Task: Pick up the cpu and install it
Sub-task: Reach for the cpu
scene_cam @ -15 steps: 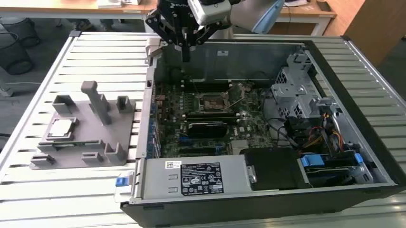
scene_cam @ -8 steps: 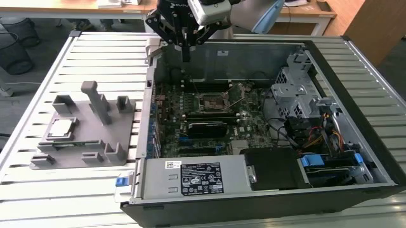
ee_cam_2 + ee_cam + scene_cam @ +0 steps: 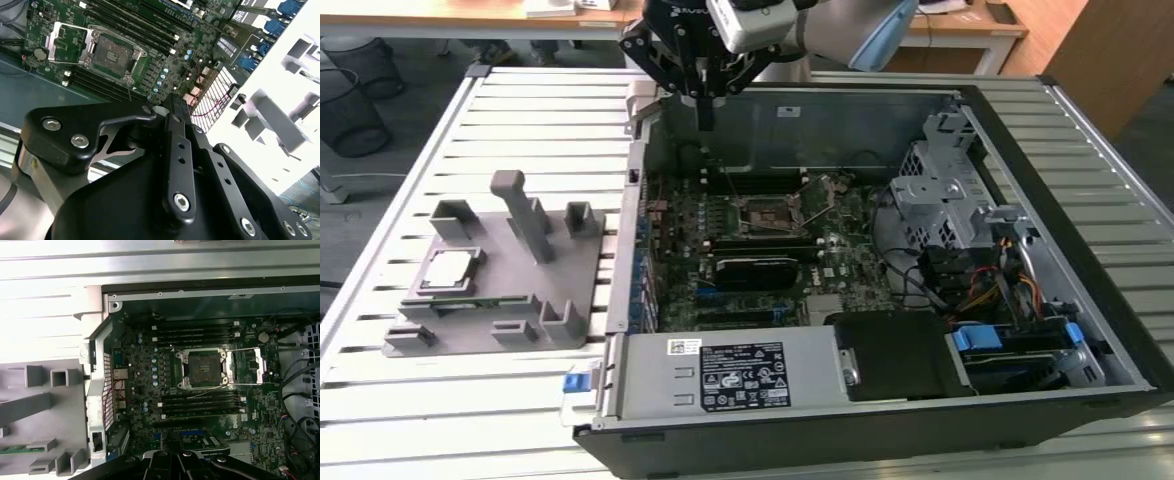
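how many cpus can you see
1. The cpu lies in the grey fixture, on the exterior view's left of the case. The socket is open and empty. Others could be hidden.

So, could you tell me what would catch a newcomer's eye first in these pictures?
Most striking is the opened computer case lying on the slatted table, its green motherboard bare, with the open socket near the middle. The black gripper hangs over the case's far edge, holding nothing. On the exterior view's left, the silvery cpu rests on a grey fixture.
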`<state>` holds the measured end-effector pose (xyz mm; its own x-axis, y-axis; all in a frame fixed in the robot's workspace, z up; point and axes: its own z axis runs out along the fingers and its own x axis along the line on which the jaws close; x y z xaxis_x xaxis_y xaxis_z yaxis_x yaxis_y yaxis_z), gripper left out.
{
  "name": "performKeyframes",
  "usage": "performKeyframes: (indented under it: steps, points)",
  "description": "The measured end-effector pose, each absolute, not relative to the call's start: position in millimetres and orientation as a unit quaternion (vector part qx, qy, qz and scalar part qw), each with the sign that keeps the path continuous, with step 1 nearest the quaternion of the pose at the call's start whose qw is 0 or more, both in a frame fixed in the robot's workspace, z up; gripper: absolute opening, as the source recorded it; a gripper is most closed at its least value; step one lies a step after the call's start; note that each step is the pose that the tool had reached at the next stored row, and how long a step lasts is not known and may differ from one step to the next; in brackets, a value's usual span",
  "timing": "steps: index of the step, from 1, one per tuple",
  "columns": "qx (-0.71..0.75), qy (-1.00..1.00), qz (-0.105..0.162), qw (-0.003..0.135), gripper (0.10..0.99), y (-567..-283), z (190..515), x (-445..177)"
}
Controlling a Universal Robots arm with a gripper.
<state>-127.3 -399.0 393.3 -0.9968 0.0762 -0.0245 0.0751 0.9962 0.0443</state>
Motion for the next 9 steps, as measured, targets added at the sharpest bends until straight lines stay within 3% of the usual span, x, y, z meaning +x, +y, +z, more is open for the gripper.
performKeyframes:
  steps: [9]
  points:
    - [0.038,0.999,0.022,0.013,0.106,-399,393,-140]
